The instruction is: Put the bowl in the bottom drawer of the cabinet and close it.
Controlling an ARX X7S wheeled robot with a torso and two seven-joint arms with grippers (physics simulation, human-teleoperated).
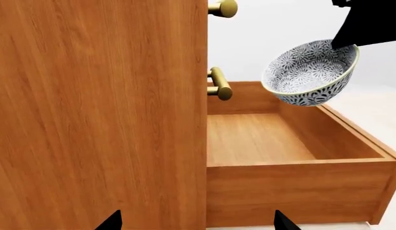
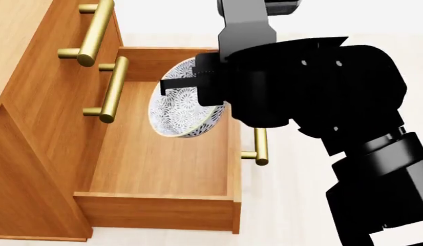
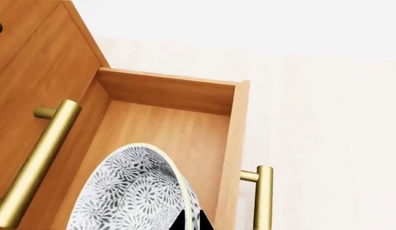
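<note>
Head view, nearest first: the right arm fills the foreground, and its gripper (image 2: 197, 84) pinches the bowl (image 2: 184, 105) by the rim, one finger inside and the rest of the hand behind it. The bowl hangs tilted, mouth turned sideways, over the open drawer (image 2: 156, 154) and clear of its floor. Below it the drawer stands pulled well out of the cabinet (image 2: 34, 133), its brass handle (image 2: 259, 146) on the front panel just beside the arm.

The left wrist view shows the same from the side: only two dark fingertips of the left gripper (image 1: 196, 221) show at the picture's edge, spread apart and holding nothing, near the cabinet's side wall. Beyond them the drawer is a bare wooden box with nothing in it, and the bowl hangs above its far part, not touching wood.

In the right wrist view, the bowl's patterned inside sits close to the lens, with the drawer's bare bottom behind it.

Farther off, the two upper drawers (image 2: 68, 56) look shut, handles out.

Judging progress: the drawer is open and the bowl is lifted and carried over it; lowering, release, and pushing the drawer shut are left.
</note>
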